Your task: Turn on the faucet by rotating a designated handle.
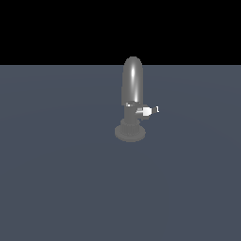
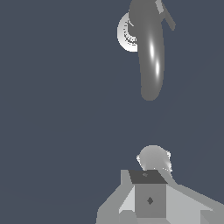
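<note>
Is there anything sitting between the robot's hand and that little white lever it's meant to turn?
Yes, the faucet's own spout; only bare dark floor separates the hand from the grey bullet-shaped faucet. Its small white-silver handle juts freely toward the exterior view's right.

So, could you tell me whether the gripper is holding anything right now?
Nothing is held: the gripper sits apart from the faucet, and no arm touches the handle.

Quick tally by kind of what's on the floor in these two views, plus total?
Faucet, grey, spout upright on a round base: 1
Handle, white-silver stub projecting from the neck toward the exterior view's right: 1
Gripper, wrist view only, jaws not clearly shown: 1
Total: 3
</note>
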`<state>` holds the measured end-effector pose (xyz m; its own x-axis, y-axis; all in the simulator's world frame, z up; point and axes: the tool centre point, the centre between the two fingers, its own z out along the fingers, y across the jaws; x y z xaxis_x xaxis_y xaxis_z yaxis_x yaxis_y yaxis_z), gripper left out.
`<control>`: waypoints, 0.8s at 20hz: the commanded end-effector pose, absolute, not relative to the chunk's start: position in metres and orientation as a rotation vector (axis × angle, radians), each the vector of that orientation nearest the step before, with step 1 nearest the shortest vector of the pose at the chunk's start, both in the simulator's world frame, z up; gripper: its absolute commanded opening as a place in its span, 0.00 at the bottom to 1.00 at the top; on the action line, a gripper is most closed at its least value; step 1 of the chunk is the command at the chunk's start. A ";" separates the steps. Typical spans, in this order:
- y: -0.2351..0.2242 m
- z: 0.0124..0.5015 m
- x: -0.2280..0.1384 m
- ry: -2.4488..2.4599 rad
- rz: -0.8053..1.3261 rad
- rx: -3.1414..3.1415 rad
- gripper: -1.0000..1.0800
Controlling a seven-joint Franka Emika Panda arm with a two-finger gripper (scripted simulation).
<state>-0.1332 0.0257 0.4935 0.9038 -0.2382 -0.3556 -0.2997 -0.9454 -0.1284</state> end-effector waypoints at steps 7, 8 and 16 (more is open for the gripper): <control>0.018 0.480 -0.088 0.584 0.690 -2.760 0.00; 0.016 0.478 -0.083 0.604 0.712 -2.743 0.00; 0.003 0.458 -0.044 0.758 0.876 -2.598 0.00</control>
<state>-0.0508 0.0062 0.4623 0.7002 -0.3769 -0.6063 -0.5447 -0.8311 -0.1125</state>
